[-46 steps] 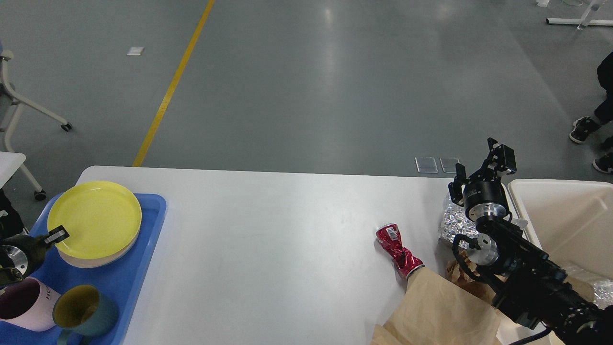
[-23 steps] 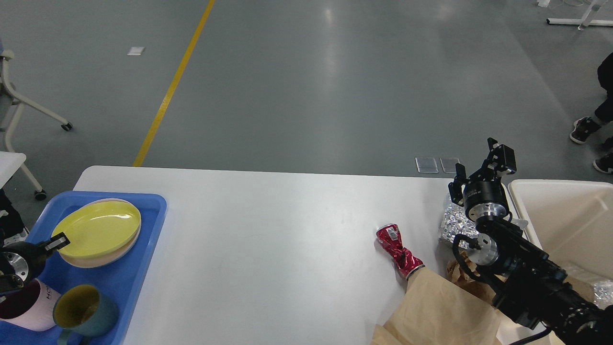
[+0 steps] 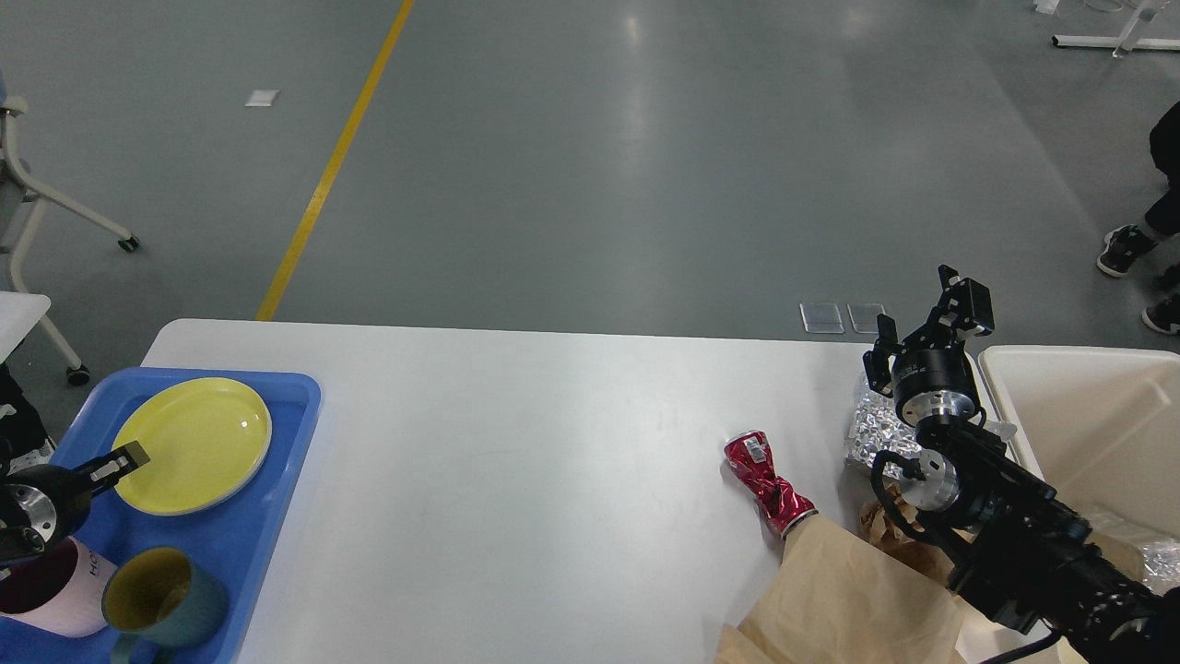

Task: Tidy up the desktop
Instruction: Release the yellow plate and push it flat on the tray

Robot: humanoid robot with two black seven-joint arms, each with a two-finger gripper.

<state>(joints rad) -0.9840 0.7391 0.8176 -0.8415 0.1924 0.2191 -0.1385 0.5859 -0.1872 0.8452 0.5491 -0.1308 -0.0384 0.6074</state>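
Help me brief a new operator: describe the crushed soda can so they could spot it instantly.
Look at the right half of the white desktop, left of the cream bin. The crushed red can lies on its side between the crumpled foil and the brown paper bag, its lower end at the bag's edge. It is the only shiny red thing there.

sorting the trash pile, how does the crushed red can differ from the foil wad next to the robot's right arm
The crushed red can is glossy red with a white label; the foil wad is silver. The can lies in the open, only its near end under the brown paper bag; the foil is partly hidden behind the right arm. The can is long and twisted; the foil is a shapeless crumple. Both lie on the desktop near the cream bin.
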